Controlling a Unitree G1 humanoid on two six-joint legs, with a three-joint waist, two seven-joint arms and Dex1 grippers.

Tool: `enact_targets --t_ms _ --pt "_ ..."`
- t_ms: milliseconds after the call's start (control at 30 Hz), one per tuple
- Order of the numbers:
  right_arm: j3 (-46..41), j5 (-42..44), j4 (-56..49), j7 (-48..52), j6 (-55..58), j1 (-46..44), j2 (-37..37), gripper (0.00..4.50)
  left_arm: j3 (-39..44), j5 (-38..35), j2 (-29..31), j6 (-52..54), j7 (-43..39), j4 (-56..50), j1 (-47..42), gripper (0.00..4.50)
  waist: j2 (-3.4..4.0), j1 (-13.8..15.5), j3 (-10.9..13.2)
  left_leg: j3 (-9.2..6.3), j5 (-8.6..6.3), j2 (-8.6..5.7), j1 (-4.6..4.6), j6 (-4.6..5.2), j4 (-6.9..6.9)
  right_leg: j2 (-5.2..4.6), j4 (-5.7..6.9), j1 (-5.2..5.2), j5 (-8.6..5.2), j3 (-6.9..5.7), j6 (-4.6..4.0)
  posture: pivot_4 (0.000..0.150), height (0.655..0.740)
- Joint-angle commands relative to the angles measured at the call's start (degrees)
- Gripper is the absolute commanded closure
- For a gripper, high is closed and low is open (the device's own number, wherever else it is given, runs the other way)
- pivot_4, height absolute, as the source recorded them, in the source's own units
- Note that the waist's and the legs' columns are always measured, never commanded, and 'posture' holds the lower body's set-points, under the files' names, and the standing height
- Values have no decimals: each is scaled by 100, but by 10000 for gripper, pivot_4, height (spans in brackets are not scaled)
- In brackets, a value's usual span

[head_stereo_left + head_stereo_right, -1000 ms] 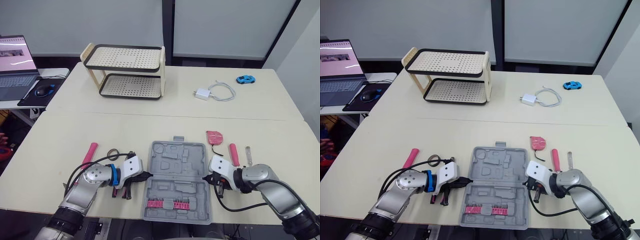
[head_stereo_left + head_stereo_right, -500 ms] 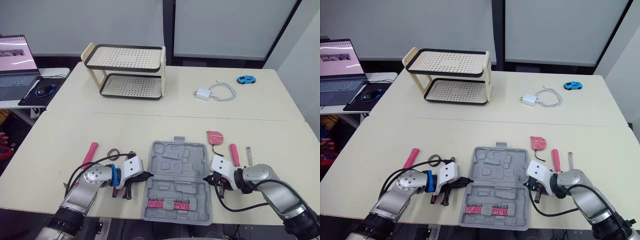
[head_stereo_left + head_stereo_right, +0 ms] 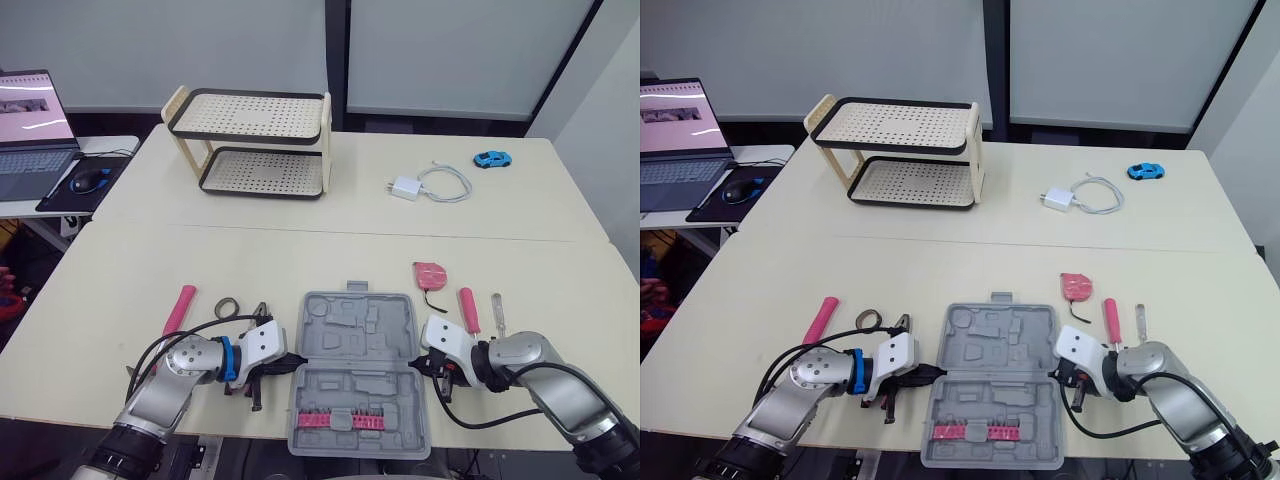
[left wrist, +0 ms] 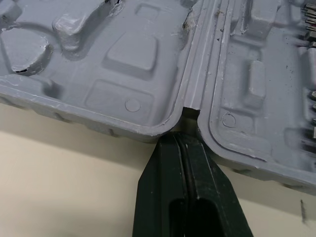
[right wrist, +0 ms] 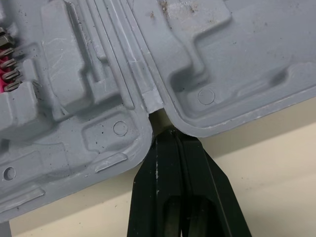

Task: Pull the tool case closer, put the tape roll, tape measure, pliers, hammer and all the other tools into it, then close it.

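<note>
On the side desk at the far left, roughly ten o'clock from the tool case, sit an open laptop point(image 3: 25, 120) and a mouse point(image 3: 88, 180); a two-tier perforated rack point(image 3: 250, 145) stands on the main desk point(image 3: 300, 250) at about eleven o'clock. Nearer, a pink-handled tool point(image 3: 180, 308) lies at the case's nine o'clock. Just beside it is a small ring point(image 3: 226, 307), possibly the tape roll, then the pliers point(image 3: 259, 312), whose handles run under the left arm. The left gripper point(image 4: 185, 140) has its jaws clenched on nothing, the two black fingers pressed flat together. Their tips touch the hinge notch on the nine o'clock edge of the tool case point(image 3: 360, 370). The case lies open and flat at the desk's near edge, its handle at twelve o'clock and a pink bit strip point(image 3: 342, 420) in the half at six o'clock; its other moulded pockets hold no tools. The right gripper point(image 5: 170, 134) meets the hinge notch on the three o'clock edge the same way, jaws clenched and holding nothing. At the case's one o'clock lies the red tape measure point(image 3: 432, 273). At two o'clock a pink-handled screwdriver point(image 3: 467, 308) and a slim metal tool point(image 3: 498, 312) lie side by side. Well beyond, at one o'clock, are a white charger with its cable point(image 3: 405, 187) and a blue toy car point(image 3: 489, 158).
</note>
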Motion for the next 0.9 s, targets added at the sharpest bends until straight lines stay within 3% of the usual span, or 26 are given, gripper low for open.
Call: enact_targets --t_ms 33,900 --pt "165 108 -234 103 41 114 -88 44756 -168 -7 50 43 -103 -134 122 45000 0 1 0 0 0 0 0 0 0 0 0 0 0 0 0 1500 7350" --pt "354 259 -436 93 187 281 -301 44756 -256 -96 292 282 -267 -427 339 45000 -2 29 -3 0 0 0 1 0 -1 0 -2 0 -1 0 1 1500 7350"
